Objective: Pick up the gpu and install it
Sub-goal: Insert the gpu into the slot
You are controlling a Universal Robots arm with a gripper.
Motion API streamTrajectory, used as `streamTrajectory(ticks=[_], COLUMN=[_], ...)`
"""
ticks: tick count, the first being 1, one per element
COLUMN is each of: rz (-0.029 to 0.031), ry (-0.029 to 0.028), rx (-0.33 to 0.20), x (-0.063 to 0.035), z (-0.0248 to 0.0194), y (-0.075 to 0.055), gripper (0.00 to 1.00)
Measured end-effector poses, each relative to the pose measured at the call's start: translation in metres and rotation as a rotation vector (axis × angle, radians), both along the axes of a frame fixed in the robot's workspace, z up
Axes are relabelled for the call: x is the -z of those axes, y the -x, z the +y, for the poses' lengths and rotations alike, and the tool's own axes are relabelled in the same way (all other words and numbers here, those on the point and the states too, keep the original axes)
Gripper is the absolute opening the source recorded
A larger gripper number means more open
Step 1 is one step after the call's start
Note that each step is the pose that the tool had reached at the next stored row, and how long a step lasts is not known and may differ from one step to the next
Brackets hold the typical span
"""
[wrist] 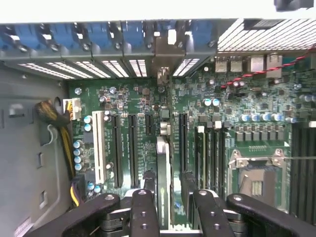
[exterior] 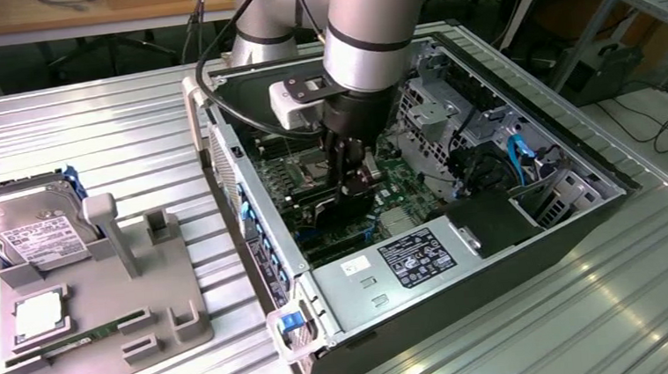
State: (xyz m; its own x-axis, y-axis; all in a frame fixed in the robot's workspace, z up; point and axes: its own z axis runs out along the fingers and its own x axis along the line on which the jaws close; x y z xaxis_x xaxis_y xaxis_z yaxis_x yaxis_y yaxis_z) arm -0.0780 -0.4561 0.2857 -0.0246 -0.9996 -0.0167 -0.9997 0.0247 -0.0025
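- At the centre of the exterior view, we see the arm reaching down into the open computer case (exterior: 571,214), its hand (exterior: 355,178) low over the motherboard (exterior: 411,186).
- The hand's fingers (wrist: 143,210) are part open around the gpu (wrist: 163,182), on both sides of the card's top edge but not yet gripping it; the hand has hold of nothing.
- In the wrist view the gpu shows edge-on in the lower middle of the frame, standing on edge between the black expansion slots (wrist: 132,148), directly over the green board.
- Its long axis runs from the lower edge of that frame up toward the case's rear wall of vents (wrist: 98,69) and blue clips; the far end points at that wall. We cannot make out the bracket.
- In the exterior view the dark card (exterior: 342,211) is below the hand, its long axis running from centre frame toward the lower left.
- We cannot tell whether the card's lower edge is already touching a slot.
- We judge the step in hand to be seating: grip the card, keep it upright and parallel to the slot, line the far end up with the rear opening, and press straight down evenly.
- On the desk (exterior: 129,113) at the left of the exterior view, a grey holder (exterior: 183,295) carries a hard drive (exterior: 31,226) and a green memory stick (exterior: 80,340).
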Motion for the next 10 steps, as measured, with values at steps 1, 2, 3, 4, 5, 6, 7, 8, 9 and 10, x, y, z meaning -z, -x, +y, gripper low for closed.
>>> streamTrajectory(ticks=[1, 2, 3, 4, 5, 6, 7, 8, 9, 10], rz=[0.0000, 0.0000, 0.0000, 0.0000, 0.0000, 0.0000, 0.0000, 0.0000, 0.0000, 0.0000], ry=[0.0000, 0.0000, 0.0000, 0.0000, 0.0000, 0.0001, 0.0001, 0.0001, 0.0001, 0.0001], rx=[0.000, 0.000, 0.000, 0.000, 0.000, 0.000, 0.000, 0.000, 0.000, 0.000], x=[0.0000, 0.0000, 0.0000, 0.0000, 0.0000, -0.0001, -0.0001, -0.0001, -0.0001, -0.0001], z=[0.0000, 0.0000, 0.0000, 0.0000, 0.0000, 0.0000, 0.0000, 0.0000, 0.0000, 0.0000], y=[0.0000, 0.0000, 0.0000, 0.0000, 0.0000, 0.0000, 0.0000, 0.0000, 0.0000, 0.0000], gripper=[0.35, 0.34, 0.27, 0.21, 0.21, 0.21, 0.15, 0.11, 0.11, 0.11])
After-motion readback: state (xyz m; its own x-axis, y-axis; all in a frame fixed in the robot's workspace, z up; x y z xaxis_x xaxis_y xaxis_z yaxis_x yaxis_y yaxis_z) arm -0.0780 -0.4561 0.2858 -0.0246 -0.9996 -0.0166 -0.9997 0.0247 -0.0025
